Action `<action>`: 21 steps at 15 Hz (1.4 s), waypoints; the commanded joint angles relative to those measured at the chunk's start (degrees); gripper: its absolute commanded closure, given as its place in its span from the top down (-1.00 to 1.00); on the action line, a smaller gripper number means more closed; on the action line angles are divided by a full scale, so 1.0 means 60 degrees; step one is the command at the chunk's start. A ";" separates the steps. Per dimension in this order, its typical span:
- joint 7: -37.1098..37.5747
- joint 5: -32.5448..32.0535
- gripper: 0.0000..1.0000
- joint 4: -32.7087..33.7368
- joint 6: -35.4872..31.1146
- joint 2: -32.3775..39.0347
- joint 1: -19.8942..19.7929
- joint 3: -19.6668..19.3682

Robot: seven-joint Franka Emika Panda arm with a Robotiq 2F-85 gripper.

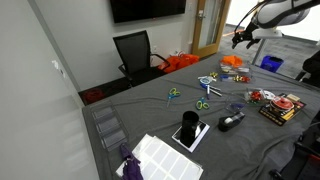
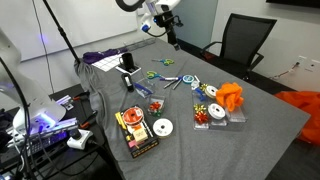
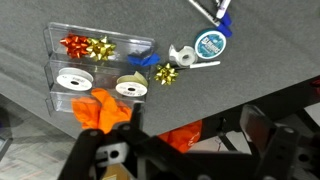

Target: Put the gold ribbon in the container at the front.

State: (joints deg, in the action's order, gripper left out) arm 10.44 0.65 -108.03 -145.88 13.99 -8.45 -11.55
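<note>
A loose gold ribbon bow (image 3: 166,74) lies on the grey cloth beside a blue bow (image 3: 145,60); it also shows in an exterior view (image 2: 208,92). Clear containers (image 3: 56,48) stand in a row. One holds a red bow (image 3: 74,44) and a second gold bow (image 3: 101,47). The others hold white spools (image 3: 73,80). A crumpled orange sheet (image 3: 100,110) lies against them. My gripper (image 3: 180,160) is open and empty. It hangs high above the table's edge, well apart from the bows, in both exterior views (image 1: 240,38) (image 2: 172,40).
A white tape roll (image 3: 181,57), a blue-labelled spool (image 3: 211,43) and white markers (image 3: 215,8) lie near the bows. Scissors (image 1: 202,104), a black device (image 1: 231,121), a box of red items (image 1: 281,106), a white tray (image 1: 165,156) and a black chair (image 1: 135,52) are around.
</note>
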 commanded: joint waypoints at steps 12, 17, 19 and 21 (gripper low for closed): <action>0.0010 -0.0291 1.00 0.1183 0.0095 0.1404 -0.0265 -0.0278; -0.0195 -0.0271 1.00 0.2148 0.1072 0.2498 -0.0499 -0.0247; -0.0277 -0.0183 1.00 0.2655 0.1194 0.3033 -0.0654 -0.0209; -0.0297 -0.0292 1.00 0.3180 0.1134 0.3610 -0.0776 -0.0283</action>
State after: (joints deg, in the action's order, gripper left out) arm 10.06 -0.72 -95.53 -140.96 30.07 -11.43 -13.17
